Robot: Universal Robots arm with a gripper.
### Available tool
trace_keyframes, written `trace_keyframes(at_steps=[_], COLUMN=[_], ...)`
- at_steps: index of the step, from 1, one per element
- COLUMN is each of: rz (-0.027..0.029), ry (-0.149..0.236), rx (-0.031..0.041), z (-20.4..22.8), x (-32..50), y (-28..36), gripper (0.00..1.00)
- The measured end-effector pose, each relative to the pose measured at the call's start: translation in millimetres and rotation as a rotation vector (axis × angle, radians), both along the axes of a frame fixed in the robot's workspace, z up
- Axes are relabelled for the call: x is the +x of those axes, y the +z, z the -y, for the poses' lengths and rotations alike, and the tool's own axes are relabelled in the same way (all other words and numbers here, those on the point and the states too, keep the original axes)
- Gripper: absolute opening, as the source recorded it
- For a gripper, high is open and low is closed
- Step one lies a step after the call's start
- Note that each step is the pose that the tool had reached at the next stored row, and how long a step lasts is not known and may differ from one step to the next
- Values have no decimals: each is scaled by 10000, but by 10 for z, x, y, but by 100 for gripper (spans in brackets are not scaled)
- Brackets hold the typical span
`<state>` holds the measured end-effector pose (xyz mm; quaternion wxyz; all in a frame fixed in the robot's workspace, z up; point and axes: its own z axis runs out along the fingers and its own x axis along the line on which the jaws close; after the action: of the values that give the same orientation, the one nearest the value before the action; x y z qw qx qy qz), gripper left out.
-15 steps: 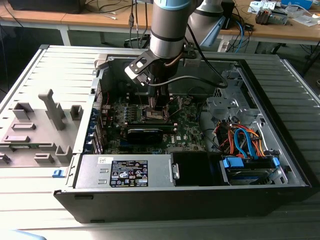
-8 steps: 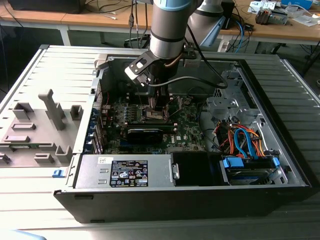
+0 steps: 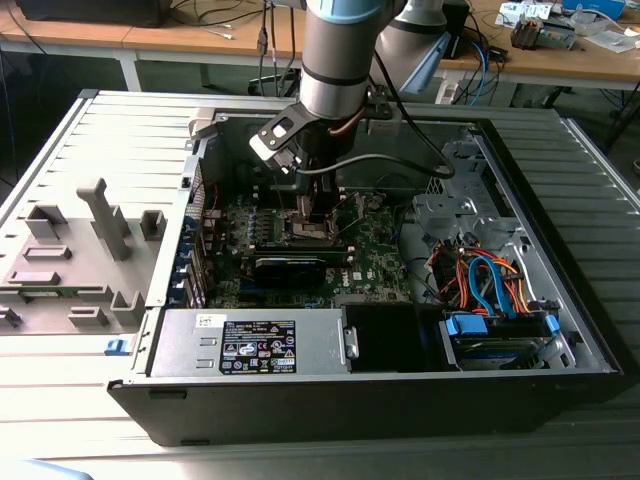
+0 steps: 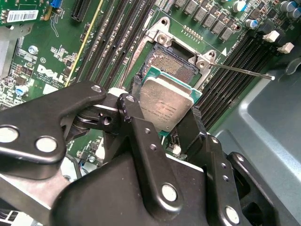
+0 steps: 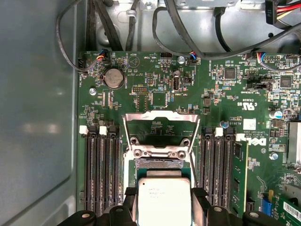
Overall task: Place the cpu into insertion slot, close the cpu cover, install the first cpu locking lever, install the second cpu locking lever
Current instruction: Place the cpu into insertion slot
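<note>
Exterior view: arm (image 3: 340,50) reaches down into an open computer case (image 3: 575,300) lying on its side on the grey ribbed bench (image 3: 60,400). The gripper (image 3: 318,205) is low over the green circuit board (image 3: 380,250), near the case's middle. A grey power supply (image 3: 250,345) sits along the case's near wall, and orange and blue cables (image 3: 490,275) lie toward the exterior view's right.

Both wrist views: the gripper (image 4: 164,113) (image 5: 163,195) is clamped on the cpu (image 4: 167,101) (image 5: 163,202), one black finger (image 4: 134,94) on each of two opposite edges, silvery top facing the cameras. The cpu hangs partly over the insertion slot (image 4: 171,66) (image 5: 158,163), whose dark pin field shows beyond the chip's far edge. Cannot tell whether the chip touches the slot.

First wrist view: the cpu cover (image 5: 160,116) is swung open and lies back past the slot, with green board visible through its cut-out. Long black memory slots (image 5: 101,165) flank the slot on both sides. A round coin battery (image 5: 113,77) sits further up the board.

Second wrist view: a thin metal rod (image 4: 244,70) sticks out from the slot's corner.
</note>
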<state>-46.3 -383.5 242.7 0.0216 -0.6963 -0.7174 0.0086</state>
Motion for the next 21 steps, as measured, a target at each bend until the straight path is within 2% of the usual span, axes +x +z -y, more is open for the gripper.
trace_keyframes(at_steps=[11,13,21], rz=[0,0,0], ry=[0,0,0], rx=[0,0,0], z=[0,0,0], x=[0,0,0], y=[-36,-64,-78], gripper=[55,55,55])
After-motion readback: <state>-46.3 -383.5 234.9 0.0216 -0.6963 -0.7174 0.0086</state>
